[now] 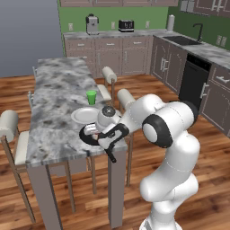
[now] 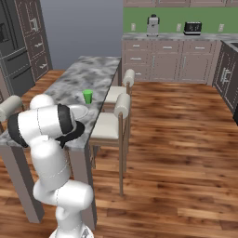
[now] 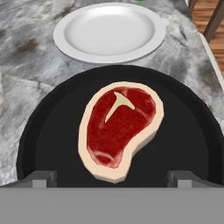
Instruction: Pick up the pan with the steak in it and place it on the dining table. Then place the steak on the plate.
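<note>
We see the gripper [image 3: 111,178] spread wide over the steak [image 3: 120,130] in the pan [image 3: 183,127] — plate [image 3: 109,30] just beyond, both on the surface [image 3: 26,74].

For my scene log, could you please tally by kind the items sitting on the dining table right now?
Pan: 1
Steak: 1, lying in the pan
Plate: 1
Green cup: 1
Total: 4
</note>
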